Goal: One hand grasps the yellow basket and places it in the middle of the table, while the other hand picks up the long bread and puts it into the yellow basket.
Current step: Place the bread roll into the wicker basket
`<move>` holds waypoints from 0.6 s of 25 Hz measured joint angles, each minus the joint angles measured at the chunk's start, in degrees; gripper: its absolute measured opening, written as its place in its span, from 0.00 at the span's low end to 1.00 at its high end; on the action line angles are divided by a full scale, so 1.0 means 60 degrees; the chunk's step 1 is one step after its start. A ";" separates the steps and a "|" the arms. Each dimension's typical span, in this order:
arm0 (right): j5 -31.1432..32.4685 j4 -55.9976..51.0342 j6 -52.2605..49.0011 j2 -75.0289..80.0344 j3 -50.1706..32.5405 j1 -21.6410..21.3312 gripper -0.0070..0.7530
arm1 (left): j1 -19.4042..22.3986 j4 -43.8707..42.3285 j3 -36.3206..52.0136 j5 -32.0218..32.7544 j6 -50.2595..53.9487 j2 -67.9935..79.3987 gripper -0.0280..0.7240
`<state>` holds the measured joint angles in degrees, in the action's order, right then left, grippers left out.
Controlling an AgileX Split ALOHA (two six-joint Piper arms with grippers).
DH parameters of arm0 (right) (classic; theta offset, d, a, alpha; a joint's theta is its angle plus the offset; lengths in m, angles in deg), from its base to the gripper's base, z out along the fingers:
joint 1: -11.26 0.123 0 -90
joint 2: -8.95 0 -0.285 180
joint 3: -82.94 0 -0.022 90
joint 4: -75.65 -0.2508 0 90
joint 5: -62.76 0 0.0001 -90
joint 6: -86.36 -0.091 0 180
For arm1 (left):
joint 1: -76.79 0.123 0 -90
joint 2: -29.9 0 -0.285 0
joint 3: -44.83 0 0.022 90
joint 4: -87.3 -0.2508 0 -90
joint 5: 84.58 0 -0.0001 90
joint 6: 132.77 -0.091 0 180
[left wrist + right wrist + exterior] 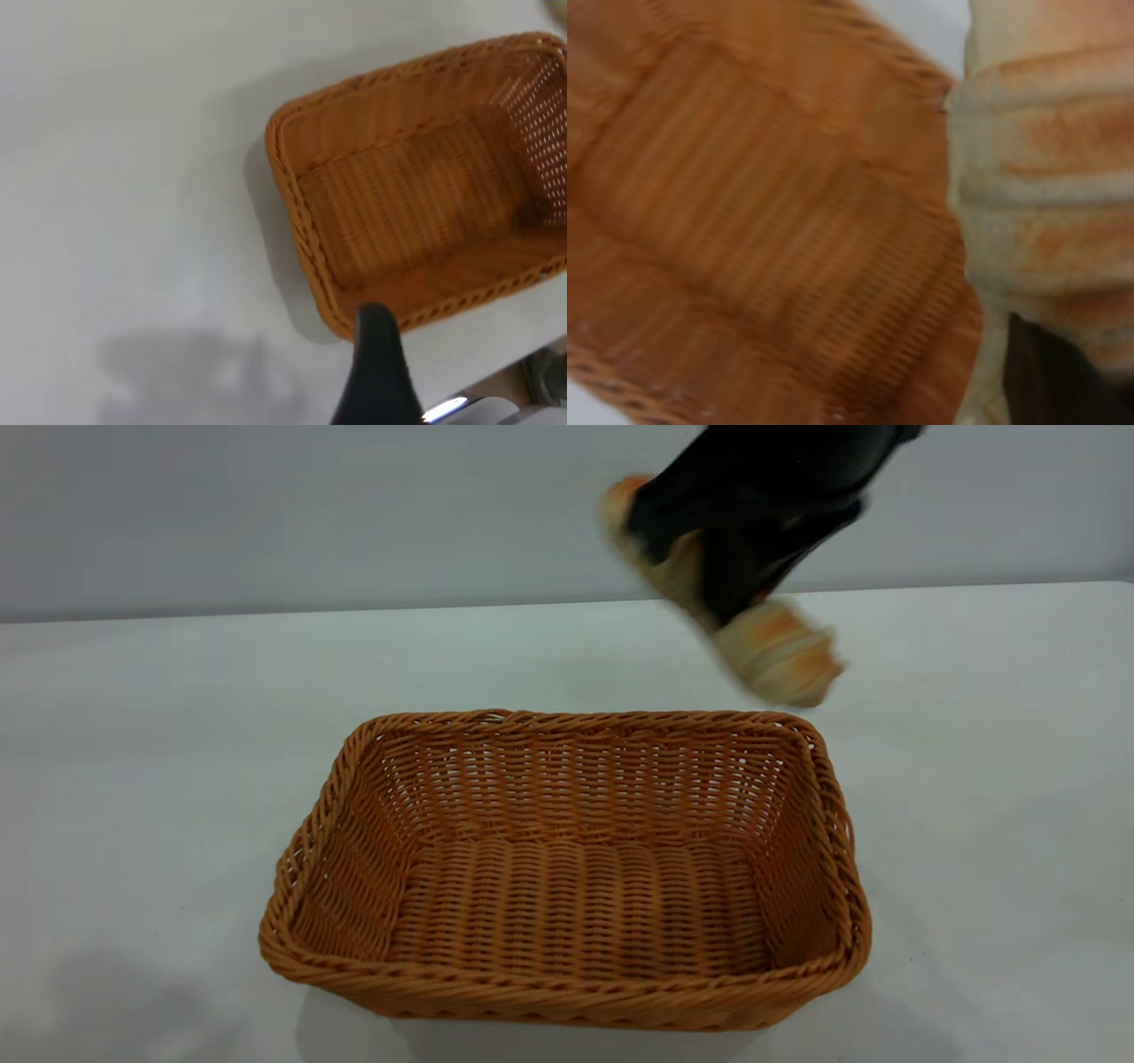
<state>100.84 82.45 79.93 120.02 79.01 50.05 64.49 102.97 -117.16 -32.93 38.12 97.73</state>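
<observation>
Plain grey wall (266, 514) behind

bread (772, 654): motion-blurred, middle hidden behind right gripper (740, 545) | right arm: cut off at my exterior top edge | basket (425, 195): far corner cut by left wrist frame | left gripper (379, 372): one finger shows, I cannot judge its state

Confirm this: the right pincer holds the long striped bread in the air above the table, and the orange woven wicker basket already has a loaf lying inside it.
Not quite. The orange woven wicker basket is empty; the exterior view shows only bare weave on its floor. The rest stands: the right pincer holds the long striped golden-brown bread in the air above the white table, beyond the basket's far right corner.
</observation>
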 joint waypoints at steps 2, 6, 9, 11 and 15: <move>-0.0096 0.0000 0.0037 0.0278 0.0000 0.0400 0.09 | 0.0000 0.0000 0.0320 0.0013 0.0000 -0.0531 0.81; -0.0427 -0.0020 0.0230 0.0902 0.0000 0.0793 0.09 | 0.0000 -0.0019 0.0921 0.0004 0.0000 -0.1609 0.81; -0.0582 -0.0018 0.0251 0.1350 0.0000 0.0789 0.09 | 0.0000 -0.0026 0.1294 -0.0007 0.0013 -0.2360 0.81; -0.0657 -0.0009 0.0274 0.1650 0.0000 0.0778 0.09 | 0.0000 -0.0026 0.1518 0.0033 0.0023 -0.2797 0.81; -0.0726 -0.0202 0.0491 0.2084 0.0000 0.0778 0.09 | 0.0000 -0.0026 0.2070 0.0145 0.0093 -0.3661 0.81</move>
<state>96.49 81.24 82.87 132.52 79.01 54.71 64.49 102.81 -104.74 -32.06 38.67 75.76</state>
